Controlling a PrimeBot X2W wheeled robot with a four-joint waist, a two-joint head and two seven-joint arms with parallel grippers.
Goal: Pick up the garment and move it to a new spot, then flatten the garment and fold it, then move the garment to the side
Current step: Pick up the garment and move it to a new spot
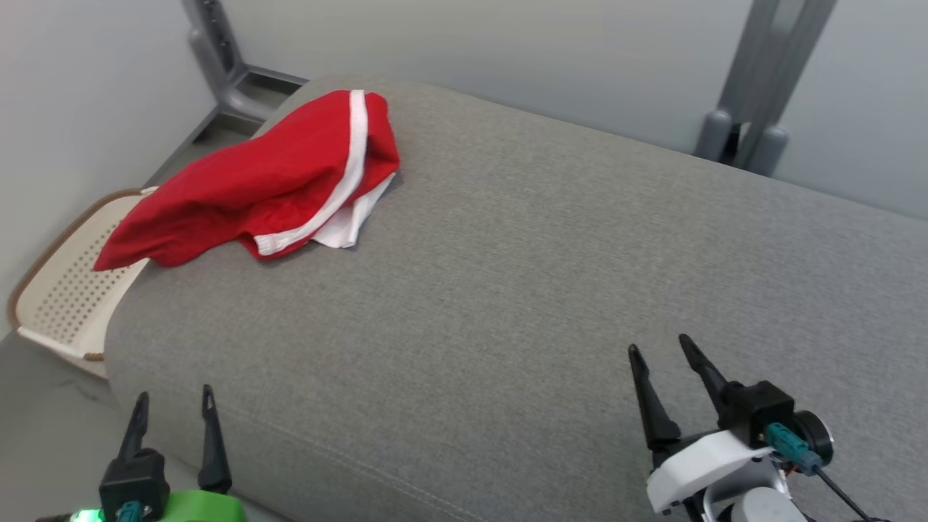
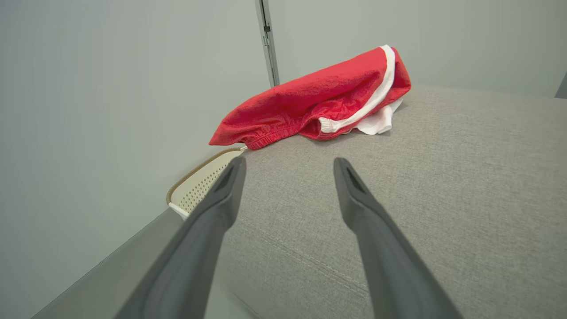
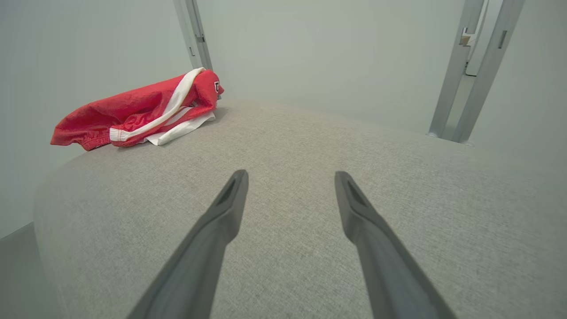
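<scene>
Left gripper [image 1: 172, 406] sits at the lower left of the frame, right gripper [image 1: 660, 349] at the lower right, both spread wide, empty, fingers pointing up.

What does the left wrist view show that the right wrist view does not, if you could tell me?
Left wrist view: a perforated cream basket, low at the left. Right wrist view: two grey posts at the far right. Both: the red garment with its white stripe, crumpled on the grey cushion.
</scene>
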